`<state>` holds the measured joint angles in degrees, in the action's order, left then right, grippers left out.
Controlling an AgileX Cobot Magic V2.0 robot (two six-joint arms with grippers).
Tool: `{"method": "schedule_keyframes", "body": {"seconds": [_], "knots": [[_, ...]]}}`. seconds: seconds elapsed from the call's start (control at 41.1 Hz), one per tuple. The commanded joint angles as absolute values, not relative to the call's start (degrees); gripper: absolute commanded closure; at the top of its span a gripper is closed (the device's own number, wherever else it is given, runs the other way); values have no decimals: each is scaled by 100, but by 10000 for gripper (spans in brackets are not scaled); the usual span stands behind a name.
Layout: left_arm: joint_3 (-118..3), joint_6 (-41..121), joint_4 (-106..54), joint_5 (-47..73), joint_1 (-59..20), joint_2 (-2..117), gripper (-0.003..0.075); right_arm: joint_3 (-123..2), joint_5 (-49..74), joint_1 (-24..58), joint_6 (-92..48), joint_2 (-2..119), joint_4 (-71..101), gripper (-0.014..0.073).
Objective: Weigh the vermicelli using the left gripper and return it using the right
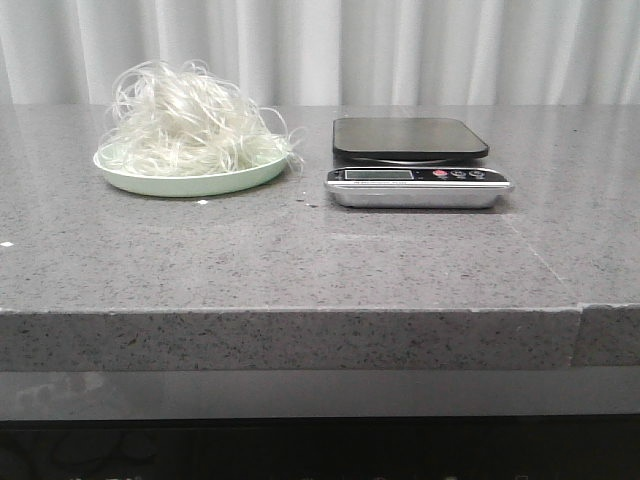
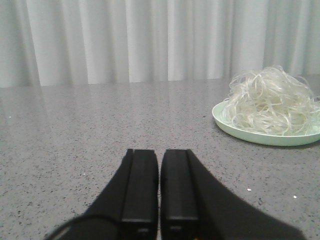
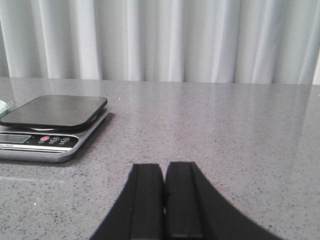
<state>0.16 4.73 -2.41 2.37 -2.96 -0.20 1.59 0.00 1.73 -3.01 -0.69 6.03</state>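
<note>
Front view shows the vermicelli (image 1: 190, 120) heaped on a green plate (image 1: 130, 181) at the left of the grey counter (image 1: 300, 260), with a kitchen scale (image 1: 415, 160) just to its right. Both the left gripper (image 2: 159, 165) and right gripper (image 3: 164, 177) have fingers pressed together, holding nothing.

Long white curtain (image 1: 400, 50) hanging in soft folds behind everything, big gray speckled stone table (image 1: 300, 260) in front of it, thick front edge, thin seam near the right corner, soft even light, dark space underneath
</note>
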Motion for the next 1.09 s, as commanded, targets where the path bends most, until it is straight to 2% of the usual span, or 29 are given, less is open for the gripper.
{"method": "schedule_keyframes", "body": {"seconds": [0.0, 1.069], "knots": [[47, 409, -301, -243, -294, -136, 579, 113, -491, 147, -294, -155, 614, 449], [36, 450, -224, -500, -294, -136, 579, 107, -696, 147, -294, -155, 614, 449]]}}
